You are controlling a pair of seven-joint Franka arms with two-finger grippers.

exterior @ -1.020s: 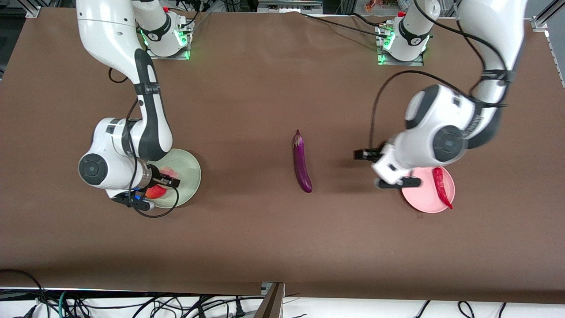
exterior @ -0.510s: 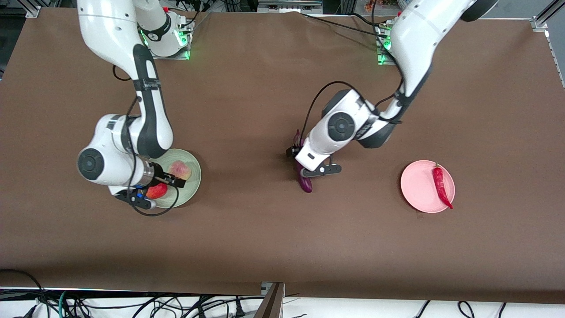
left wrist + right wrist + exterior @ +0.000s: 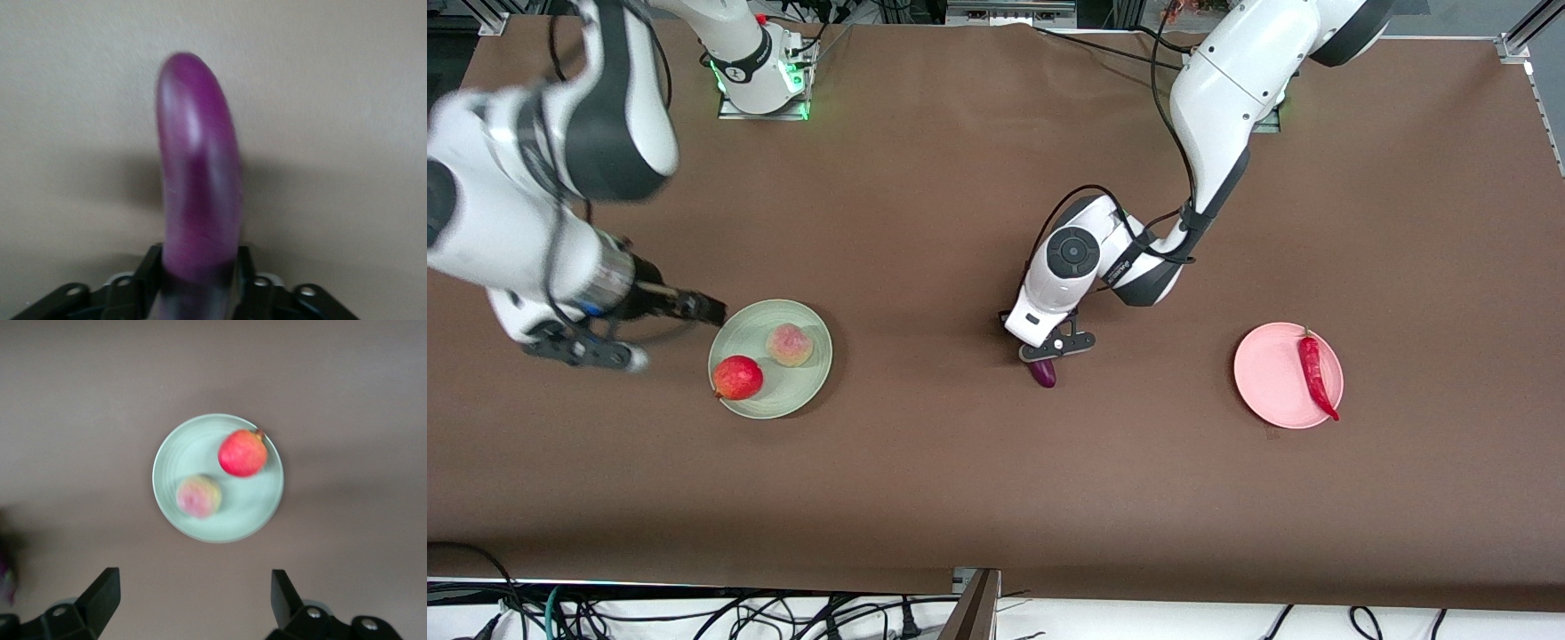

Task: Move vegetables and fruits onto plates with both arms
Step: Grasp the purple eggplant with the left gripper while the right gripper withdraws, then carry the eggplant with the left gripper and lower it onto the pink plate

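both fruits now sit on the green plate [image 3: 811, 331], and the right gripper [image 3: 193, 603] has pulled away up-frame, released. left gripper [image 3: 1049, 348] has dropped onto the eggplant [image 3: 198, 177] mid-frame and is closing on it, so the pink plate [image 3: 1272, 382] beside the chili [image 3: 1314, 375] comes next.

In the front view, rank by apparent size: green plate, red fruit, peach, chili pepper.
1. Green plate, clearly largest.
2. Chili pepper, longest but thin.
3. Red fruit.
4. Peach, only slightly smaller than the red fruit; nearly alike.

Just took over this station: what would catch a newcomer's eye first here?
The left claw is down on the purple eggplant mid-table, fingers on either side. The red fruit and peach sit on the green plate; the chili lies on the pink plate.
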